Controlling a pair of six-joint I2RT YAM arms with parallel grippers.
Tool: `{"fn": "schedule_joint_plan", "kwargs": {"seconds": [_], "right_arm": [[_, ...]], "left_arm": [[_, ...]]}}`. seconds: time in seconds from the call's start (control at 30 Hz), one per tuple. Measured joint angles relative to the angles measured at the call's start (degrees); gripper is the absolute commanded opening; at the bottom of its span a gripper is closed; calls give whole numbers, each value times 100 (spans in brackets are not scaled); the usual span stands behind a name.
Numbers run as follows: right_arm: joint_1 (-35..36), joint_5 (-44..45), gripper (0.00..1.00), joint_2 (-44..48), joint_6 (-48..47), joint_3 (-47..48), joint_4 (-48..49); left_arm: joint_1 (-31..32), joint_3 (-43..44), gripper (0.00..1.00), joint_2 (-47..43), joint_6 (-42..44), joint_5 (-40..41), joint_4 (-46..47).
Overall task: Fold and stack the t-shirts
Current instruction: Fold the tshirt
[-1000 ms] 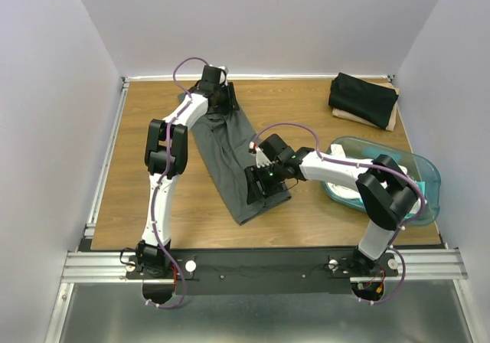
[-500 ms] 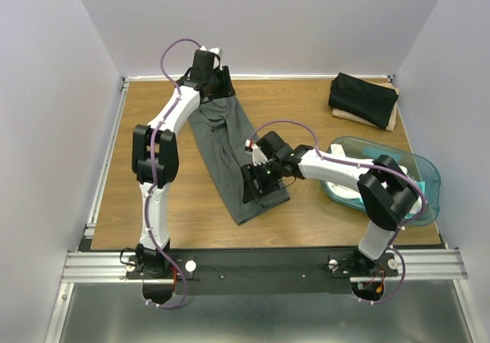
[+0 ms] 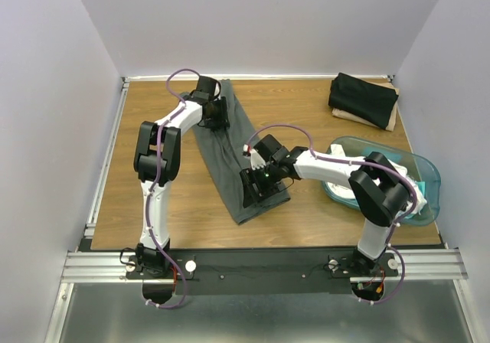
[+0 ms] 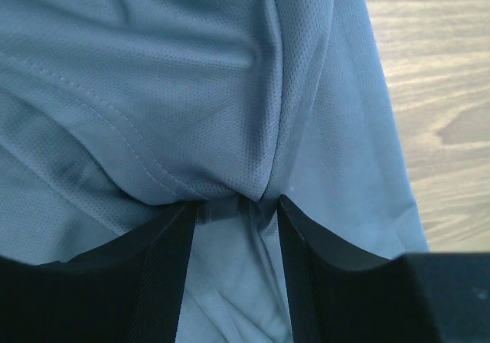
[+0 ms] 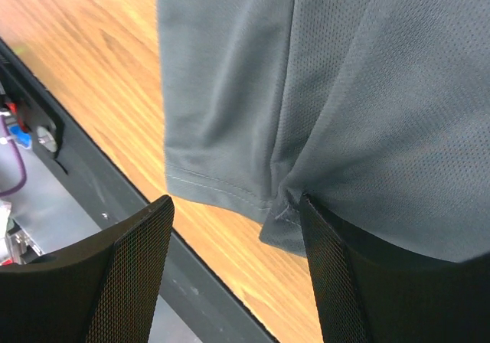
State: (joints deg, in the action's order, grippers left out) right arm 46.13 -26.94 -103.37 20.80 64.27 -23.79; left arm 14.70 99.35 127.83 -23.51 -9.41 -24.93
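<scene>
The dark grey t-shirt (image 3: 227, 156) stretches mid-table; my left pincer (image 3: 212, 115) is part open at its far end, and my right pincer (image 3: 256, 192) is at its near end, grip unclear. The teal tub (image 3: 429, 176) holds white t-shirts (image 3: 341, 191). A folded black t-shirt (image 3: 364, 98) lies in the far right corner of the wooden table (image 3: 138, 174), ringed by pale walls (image 3: 260, 21).

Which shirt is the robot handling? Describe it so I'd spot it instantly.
On the wooden table, look to the middle, between the arms. The dark grey t-shirt lies as a long slanted strip, left gripper at its far end, right gripper near its close end. Its neighbour is a black bundle in the far right corner.
</scene>
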Motion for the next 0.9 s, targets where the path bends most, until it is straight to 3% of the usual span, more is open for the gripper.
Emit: {"fn": "schedule_joint_plan", "kwargs": {"seconds": [0.4, 0.9], "right_arm": [[7, -271, 74, -293, -127, 72, 7], [186, -568, 74, -964, -203, 903, 15]], "left_arm": [[-9, 525, 55, 378, 105, -11, 118], [46, 1429, 55, 1005, 581, -542, 249]]}}
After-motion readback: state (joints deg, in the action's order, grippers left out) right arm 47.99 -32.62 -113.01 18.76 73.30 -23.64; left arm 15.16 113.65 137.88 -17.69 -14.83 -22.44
